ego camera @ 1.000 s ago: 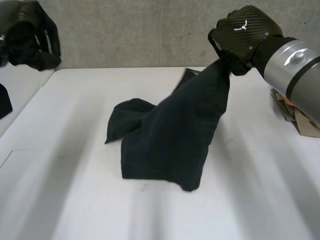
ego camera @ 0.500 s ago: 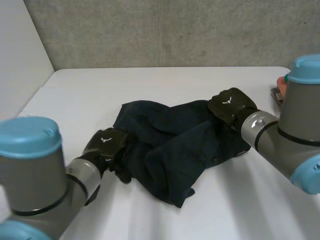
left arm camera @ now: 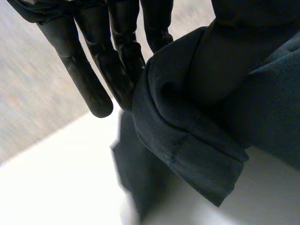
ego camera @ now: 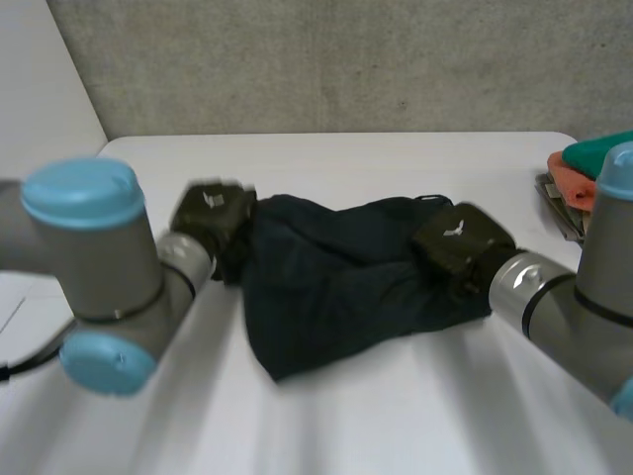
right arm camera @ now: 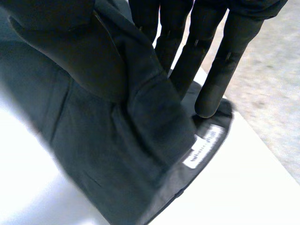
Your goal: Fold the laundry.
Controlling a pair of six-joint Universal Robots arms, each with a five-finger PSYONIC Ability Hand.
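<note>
The garment (ego camera: 336, 287) is a dark matt woven cloth, and up close you can see a fine twill grain and a stitched hem (left arm camera: 197, 154), plus a little white fabric label (right arm camera: 202, 146) sewn in at the edge. The table (ego camera: 396, 416) is plain white, smooth, with a soft sheen, probably laminate. The wall (ego camera: 346, 59) behind is rough grey concrete, pretty speckly. The back of the left hand (ego camera: 213, 213) and of the right hand (ego camera: 460, 242) has a carbon-weave look, while the fingers (left arm camera: 89, 89) seem like smooth black plastic or rubber with a dull shine. The arm joint (ego camera: 529, 287) looks like satin grey metal, and the cap (ego camera: 84, 193) is smooth light-blue plastic.
</note>
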